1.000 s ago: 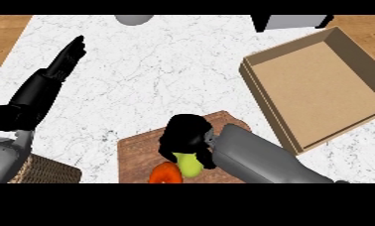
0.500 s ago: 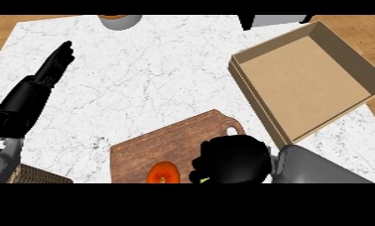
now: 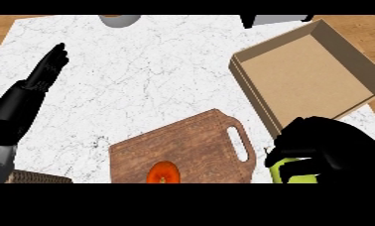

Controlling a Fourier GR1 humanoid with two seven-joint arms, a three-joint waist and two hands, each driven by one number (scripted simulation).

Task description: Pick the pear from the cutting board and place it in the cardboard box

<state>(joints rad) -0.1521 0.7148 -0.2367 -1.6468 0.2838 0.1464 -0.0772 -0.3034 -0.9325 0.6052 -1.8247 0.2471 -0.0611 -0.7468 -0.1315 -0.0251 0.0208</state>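
The pear [image 3: 290, 171] sits in the grip of the right hand [image 3: 322, 143], just off the handle end of the cutting board [image 3: 189, 148] and clear of its surface. Only a yellow-green patch of the fruit shows, low under the black fingers, which are curled round it and hide most of it. The hand and pear are just below the near corner of the cardboard box [image 3: 307, 76], not inside it; the knuckles overlap the box's near wall in the view from above.

The box lies open and tilted on the marble counter [image 3: 147, 71], up and to the right of the board, its brown floor bare. The board is wooden with a slot handle pointing toward the box. An orange-red round fruit [image 3: 163, 173] rests on the board's near edge, well left of the pear.

Far to the left of the board, the left hand [image 3: 45, 71] rests with its fingers straight and pressed together, pointing away up the counter, touching nothing. A woven basket edge [image 3: 33, 176] peeks in below it. Beyond the board, at the counter's far edge, a grey bowl [image 3: 119, 19] and a grey object [image 3: 275, 20] are partly cut off.
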